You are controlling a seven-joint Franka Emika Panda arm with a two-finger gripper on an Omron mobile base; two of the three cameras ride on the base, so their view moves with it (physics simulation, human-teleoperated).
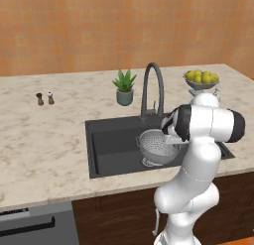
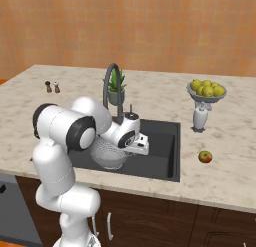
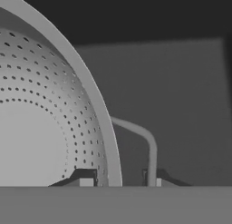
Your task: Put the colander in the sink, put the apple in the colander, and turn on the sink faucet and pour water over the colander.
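Fingertips clenched on the colander rim, one inside the bowl, one outside beside its handle, at hand-view bottom. Colander sits inside the sink, frame centre. Apple lies on the counter, right of the basin.

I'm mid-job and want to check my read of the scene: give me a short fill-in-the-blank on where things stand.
1. The colander is down inside the black ____.
2. The apple lies on the ____, right of the sink.
3. The fingers are closed on the colander's ____.
4. The potted plant stands beside the ____.

Missing words: sink; counter; rim; faucet
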